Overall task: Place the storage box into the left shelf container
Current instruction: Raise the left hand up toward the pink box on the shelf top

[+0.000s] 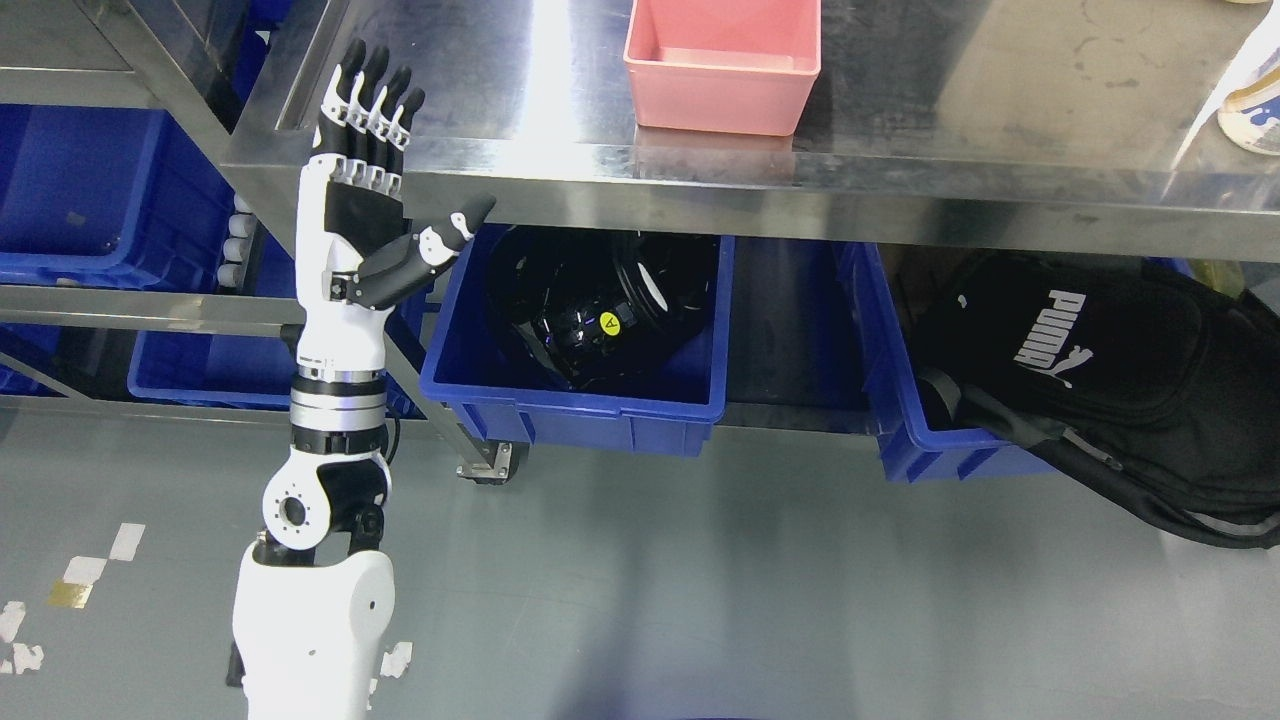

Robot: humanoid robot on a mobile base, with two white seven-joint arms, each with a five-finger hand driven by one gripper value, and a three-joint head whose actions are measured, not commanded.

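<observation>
The left robot hand [365,190] stands upright at the steel table's [1000,130] front-left edge, fingers straight, thumb splayed out — empty. The pink storage box [722,62] sits further back on the tabletop, well apart, bare steel between them. Below, blue bins [590,405] line the lower shelf above grey floor [700,600].

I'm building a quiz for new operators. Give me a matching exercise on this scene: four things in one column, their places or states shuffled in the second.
Things:
1. pink storage box
2. left robot hand
3. black backpack
4. black device with a yellow sticker

Places or states:
A. in the right-hand blue bin under the table
B. open, fingers straight, holding nothing
C. on the steel tabletop
D. in the middle blue bin under the table

Pairs: 1-C, 2-B, 3-A, 4-D
</observation>
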